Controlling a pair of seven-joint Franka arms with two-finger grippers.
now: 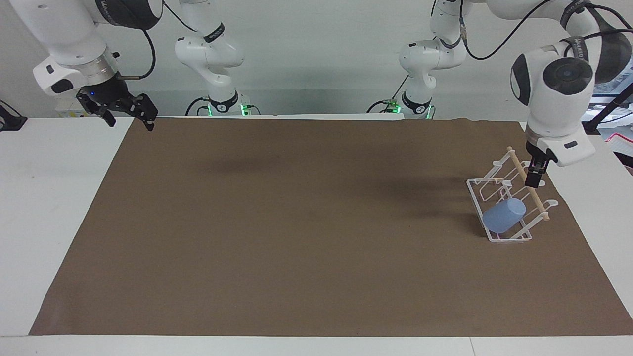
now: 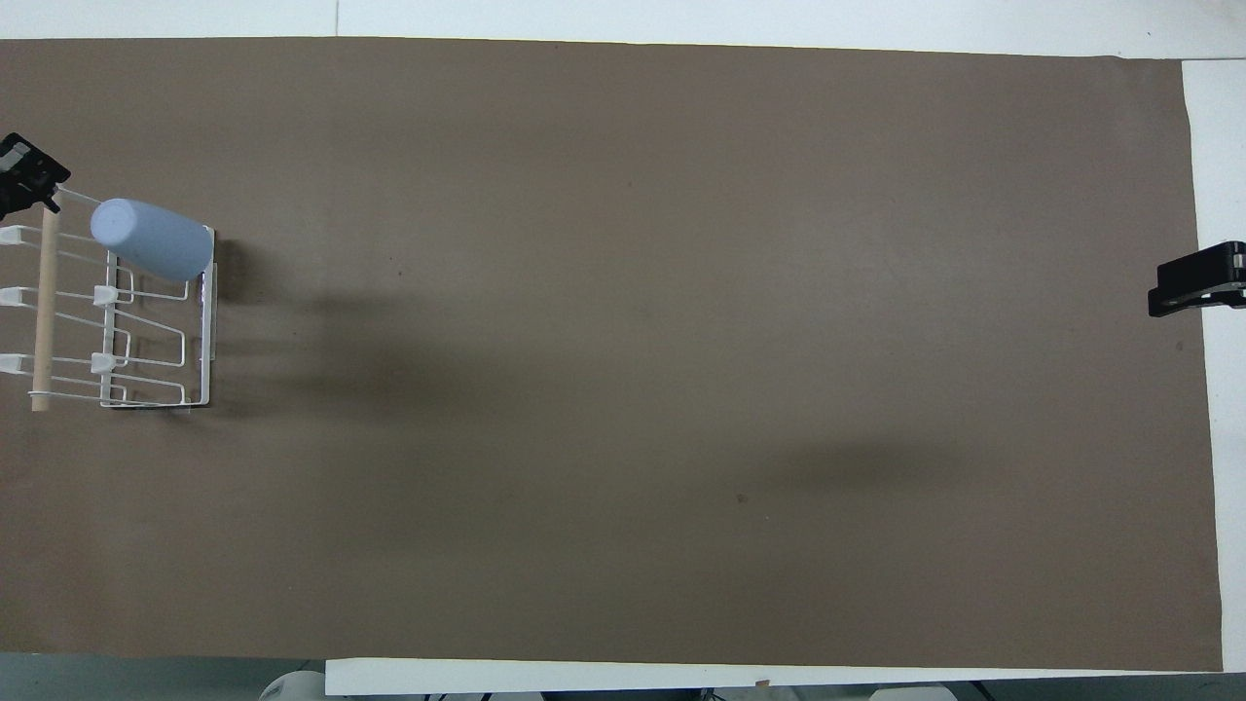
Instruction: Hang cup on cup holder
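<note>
The light-blue cup [image 1: 503, 216] hangs tilted, mouth down, on a slanted prong of the white wire cup holder [image 1: 475, 194], at the holder's end farther from the robots. In the overhead view the cup [image 2: 151, 239] lies over the holder [image 2: 205, 331] beside the wooden dowel [image 2: 41, 312]. My left gripper [image 1: 533, 174] is raised just over the dowel [image 1: 528, 189], empty and apart from the cup; only its tip [image 2: 24, 180] shows from overhead. My right gripper [image 1: 129, 121] waits open and empty, in the air over the middle of the table's edge at the right arm's end.
A brown mat [image 1: 296, 222] covers the table, with white table margins [image 1: 49, 198] at both ends. The holder stands at the left arm's end of the mat. The right gripper's tip [image 2: 1195, 284] shows at the mat's edge from overhead.
</note>
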